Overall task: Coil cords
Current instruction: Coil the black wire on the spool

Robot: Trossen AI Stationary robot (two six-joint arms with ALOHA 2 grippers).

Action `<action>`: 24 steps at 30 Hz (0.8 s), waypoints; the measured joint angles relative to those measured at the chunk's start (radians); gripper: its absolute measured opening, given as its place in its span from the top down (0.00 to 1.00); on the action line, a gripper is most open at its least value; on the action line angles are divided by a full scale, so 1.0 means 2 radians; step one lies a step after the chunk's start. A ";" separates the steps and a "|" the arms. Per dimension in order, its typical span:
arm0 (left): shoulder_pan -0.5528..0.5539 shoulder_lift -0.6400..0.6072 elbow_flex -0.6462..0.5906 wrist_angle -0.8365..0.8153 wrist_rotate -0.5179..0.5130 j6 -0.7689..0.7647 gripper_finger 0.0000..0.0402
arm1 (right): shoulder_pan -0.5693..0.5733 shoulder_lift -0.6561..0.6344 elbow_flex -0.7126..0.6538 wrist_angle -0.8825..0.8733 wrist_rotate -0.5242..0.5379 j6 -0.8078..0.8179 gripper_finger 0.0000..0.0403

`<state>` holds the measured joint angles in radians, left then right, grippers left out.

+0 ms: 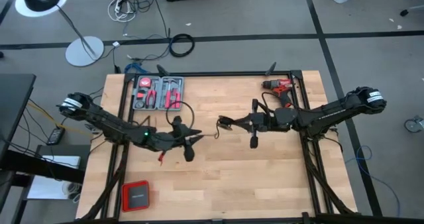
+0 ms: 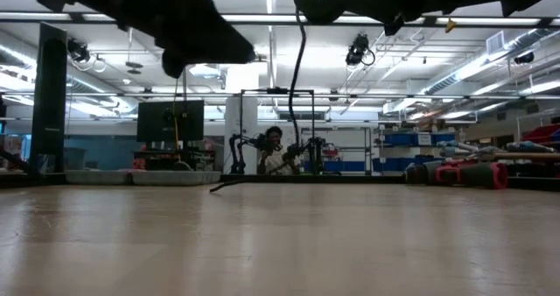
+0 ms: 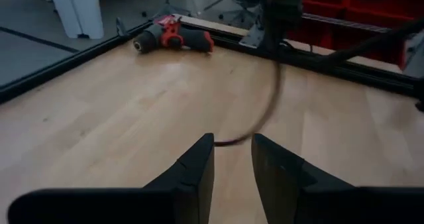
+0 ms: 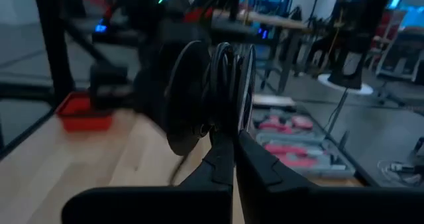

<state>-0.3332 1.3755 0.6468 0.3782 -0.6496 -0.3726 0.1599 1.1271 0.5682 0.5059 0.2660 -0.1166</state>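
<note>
High view: the right claw (image 1: 223,122), closed on the cord (image 1: 219,128) over mid-bench, should feed it slowly while the slightly open, empty left claw (image 1: 196,137) guides each loop evenly.

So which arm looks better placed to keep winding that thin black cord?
Probably the right: its gripper is shut on the thin black cord. The left gripper is open with the cord's end just ahead of it.
</note>
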 joint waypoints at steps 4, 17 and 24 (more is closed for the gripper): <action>0.000 0.028 0.028 -0.002 -0.006 0.035 0.74 | -0.014 0.000 0.000 0.014 -0.007 -0.007 1.00; 0.021 0.072 0.067 -0.004 -0.051 0.056 0.65 | -0.030 0.000 0.000 0.036 -0.008 -0.008 1.00; 0.028 0.090 0.090 -0.003 -0.053 0.091 0.65 | -0.030 0.000 0.000 0.047 0.014 -0.008 1.00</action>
<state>-0.2771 1.5556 0.8262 0.3716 -0.7563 -0.1901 0.1001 1.1263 0.5682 0.5989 0.2932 -0.1332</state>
